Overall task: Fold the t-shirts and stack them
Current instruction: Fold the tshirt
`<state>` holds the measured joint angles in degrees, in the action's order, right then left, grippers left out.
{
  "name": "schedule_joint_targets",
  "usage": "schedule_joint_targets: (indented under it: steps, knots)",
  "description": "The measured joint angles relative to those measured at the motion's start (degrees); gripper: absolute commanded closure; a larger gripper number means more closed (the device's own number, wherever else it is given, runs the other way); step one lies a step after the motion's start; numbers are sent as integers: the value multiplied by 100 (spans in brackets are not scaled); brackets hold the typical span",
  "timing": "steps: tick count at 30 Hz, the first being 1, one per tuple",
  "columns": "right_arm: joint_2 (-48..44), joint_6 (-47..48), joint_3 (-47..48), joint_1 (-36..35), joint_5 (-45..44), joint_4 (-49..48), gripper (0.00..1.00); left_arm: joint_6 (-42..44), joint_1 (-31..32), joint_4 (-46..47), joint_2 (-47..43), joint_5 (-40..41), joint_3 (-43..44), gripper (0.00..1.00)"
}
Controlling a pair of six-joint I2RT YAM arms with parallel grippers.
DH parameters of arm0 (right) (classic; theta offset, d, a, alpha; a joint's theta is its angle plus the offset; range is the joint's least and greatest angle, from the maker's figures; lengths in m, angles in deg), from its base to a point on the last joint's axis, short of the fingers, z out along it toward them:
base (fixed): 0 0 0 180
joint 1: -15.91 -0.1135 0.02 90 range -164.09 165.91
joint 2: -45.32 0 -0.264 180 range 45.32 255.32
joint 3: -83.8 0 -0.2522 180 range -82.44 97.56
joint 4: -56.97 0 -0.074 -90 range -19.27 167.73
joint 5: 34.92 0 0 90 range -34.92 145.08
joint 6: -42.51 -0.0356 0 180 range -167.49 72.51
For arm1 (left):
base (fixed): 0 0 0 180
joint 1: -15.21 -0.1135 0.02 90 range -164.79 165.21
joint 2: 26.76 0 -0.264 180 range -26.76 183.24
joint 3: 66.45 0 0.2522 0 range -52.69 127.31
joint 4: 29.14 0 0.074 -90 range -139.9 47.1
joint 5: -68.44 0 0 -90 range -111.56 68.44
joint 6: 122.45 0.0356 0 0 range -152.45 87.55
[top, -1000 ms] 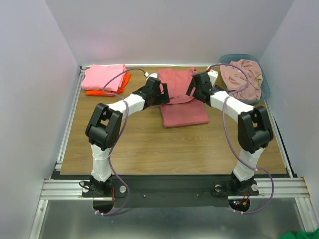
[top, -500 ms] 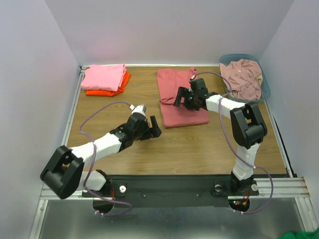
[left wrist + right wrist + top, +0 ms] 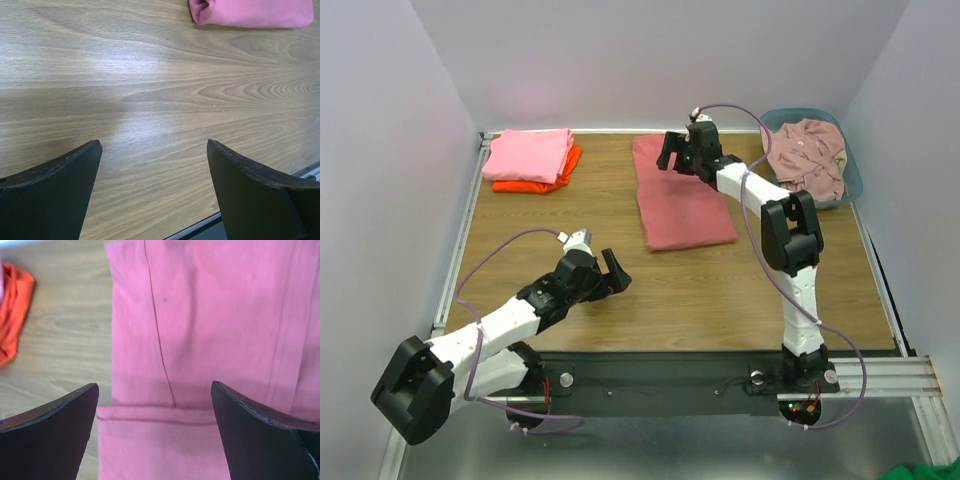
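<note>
Coral-red t-shirt (image 3: 685,200) lies on the worktop (image 3: 720,290) at centre-far, already narrowed into a long strip that runs from far to near, with a crosswise hem visible in the right wrist view. The right hand (image 3: 673,157) hovers over the strip's far end, fingers spread and grasping nothing. The left hand (image 3: 617,272) is also released and empty, over bare wood to the near left, well apart from the cloth. The step in hand looks like halving the strip lengthwise, far end onto near end. To do it well, the right hand should come down at the far edge and pinch through every layer, not just the top one, or the inner folds will slide out. The left hand would best move up to take the other far corner, so both corners travel together and the edges land square. A low, steady carry will keep the layers from fanning. The finished piece then belongs on the pile at far left, where a bright pink t-shirt (image 3: 527,152) sits folded on an orange t-shirt (image 3: 525,185). At far right, the blue-grey basket (image 3: 850,185) holds a pale dusty-pink t-shirt (image 3: 805,155), crumpled and unfolded; a yellowish-beige cloth also shows inside it.
</note>
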<state>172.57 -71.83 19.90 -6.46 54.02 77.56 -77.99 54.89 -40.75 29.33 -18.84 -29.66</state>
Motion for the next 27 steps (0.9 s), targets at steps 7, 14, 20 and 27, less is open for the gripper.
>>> schedule_joint_targets:
  steps: [7,14,20,27]
  knots:
    - [-581,-11,-678,68,-474,-83,0,28,0,-35,133,72,201,2]
    - [-3453,-970,-3985,540,-516,-22,0,352,-4,365,1604,20,1316,9]
    - [-4330,-1552,-5569,1255,-118,-39,2,621,-55,588,3263,-269,2594,32]
    - [-4312,-1843,-6146,1294,149,-11,22,699,-81,529,4218,-450,3191,42]
